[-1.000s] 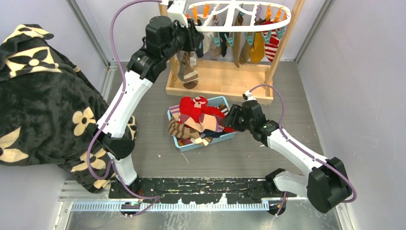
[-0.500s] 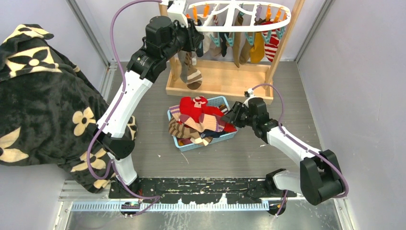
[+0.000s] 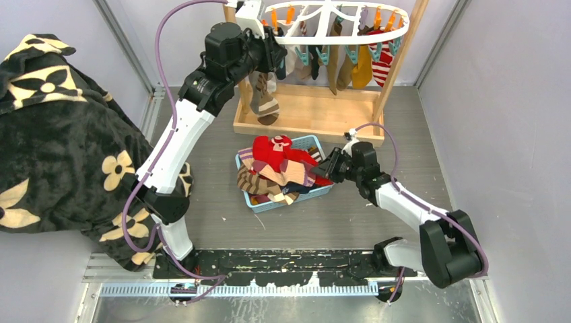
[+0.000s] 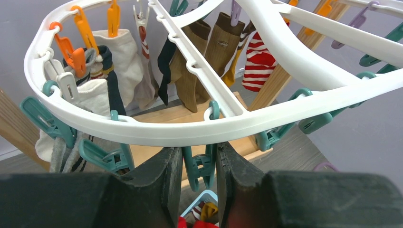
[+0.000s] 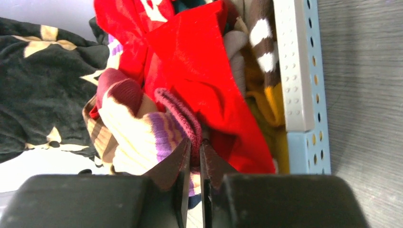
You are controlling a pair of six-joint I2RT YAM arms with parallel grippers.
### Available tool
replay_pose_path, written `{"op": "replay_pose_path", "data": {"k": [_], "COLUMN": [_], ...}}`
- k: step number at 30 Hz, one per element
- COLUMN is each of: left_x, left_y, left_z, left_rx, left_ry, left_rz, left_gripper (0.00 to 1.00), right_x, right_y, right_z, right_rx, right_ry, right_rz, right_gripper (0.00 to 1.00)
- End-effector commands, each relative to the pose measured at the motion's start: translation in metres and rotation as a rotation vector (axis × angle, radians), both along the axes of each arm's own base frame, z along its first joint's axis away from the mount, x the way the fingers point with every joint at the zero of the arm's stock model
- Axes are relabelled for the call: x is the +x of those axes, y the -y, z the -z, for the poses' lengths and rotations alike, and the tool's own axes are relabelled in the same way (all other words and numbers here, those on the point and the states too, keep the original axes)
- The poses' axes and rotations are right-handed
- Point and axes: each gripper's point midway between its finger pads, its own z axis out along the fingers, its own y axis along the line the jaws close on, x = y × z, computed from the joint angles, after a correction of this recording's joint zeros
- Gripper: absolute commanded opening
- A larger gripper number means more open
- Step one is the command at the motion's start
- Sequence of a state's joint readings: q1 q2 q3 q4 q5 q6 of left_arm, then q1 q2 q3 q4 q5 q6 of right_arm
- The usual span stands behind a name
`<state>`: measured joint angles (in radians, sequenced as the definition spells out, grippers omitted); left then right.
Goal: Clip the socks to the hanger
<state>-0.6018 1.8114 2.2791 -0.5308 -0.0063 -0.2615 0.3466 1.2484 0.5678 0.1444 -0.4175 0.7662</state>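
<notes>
Socks mostly sit heaped in the blue basket mid-table, and a few already hang off the hanger at the back.

Biggest thing we see is the black floral blanket, bunched up along the left side. Next down is the wooden stand at the far end. The white hanger hangs up in it, with teal and orange clips dangling all round the ring. A brown pair and a red-and-white striped sock are clipped on the far side. In the overhead view, a brown-and-tan striped sock dangles just under the left arm's wrist.

The left gripper is right under the hanger's near rim, fingers squeezed onto a teal clip from both sides.

The right gripper is down at the basket's right edge. Its fingers are pinched almost together on the maroon cuff of a striped cream sock, right next to a red sock.
</notes>
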Motion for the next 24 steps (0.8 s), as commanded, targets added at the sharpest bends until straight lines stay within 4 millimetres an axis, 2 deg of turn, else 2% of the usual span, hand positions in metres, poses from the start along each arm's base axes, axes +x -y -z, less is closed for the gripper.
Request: {"op": "replay_pose_path", "data": {"k": [1, 5, 9, 16, 18, 22, 23, 24], "left_x": [-0.024, -0.023, -0.024, -0.023, -0.023, -0.021, -0.019, -0.019], "left_y": [-0.006, -0.005, -0.002, 0.002, 0.003, 0.004, 0.003, 0.003], "left_z": [-0.045, -0.042, -0.038, -0.033, -0.032, -0.031, -0.029, -0.030], "left_rx": [-0.058, -0.053, -0.043, -0.025, -0.022, -0.019, -0.017, -0.018], "left_ry": [0.093, 0.087, 0.079, 0.077, 0.077, 0.077, 0.075, 0.076], "left_rz": [0.032, 0.028, 0.033, 0.009, 0.008, -0.012, -0.023, -0.029], "left_gripper": [0.00, 0.00, 0.00, 0.00, 0.00, 0.00, 0.00, 0.00], "right_x": [-0.001, -0.004, -0.004, 0.007, 0.015, 0.035, 0.039, 0.044], "right_y": [-0.001, 0.004, 0.009, 0.006, 0.001, -0.018, -0.024, -0.028], "right_z": [-0.045, -0.074, -0.114, -0.176, -0.197, -0.222, -0.237, -0.244], "right_rx": [0.072, 0.059, 0.025, -0.110, -0.135, -0.195, -0.198, -0.211], "right_ry": [0.163, 0.255, 0.382, 0.600, 0.661, 0.712, 0.748, 0.768], "right_rz": [-0.006, 0.000, 0.004, -0.006, -0.014, -0.070, -0.076, -0.085], "right_gripper": [0.14, 0.10, 0.08, 0.07, 0.07, 0.07, 0.07, 0.07]}}
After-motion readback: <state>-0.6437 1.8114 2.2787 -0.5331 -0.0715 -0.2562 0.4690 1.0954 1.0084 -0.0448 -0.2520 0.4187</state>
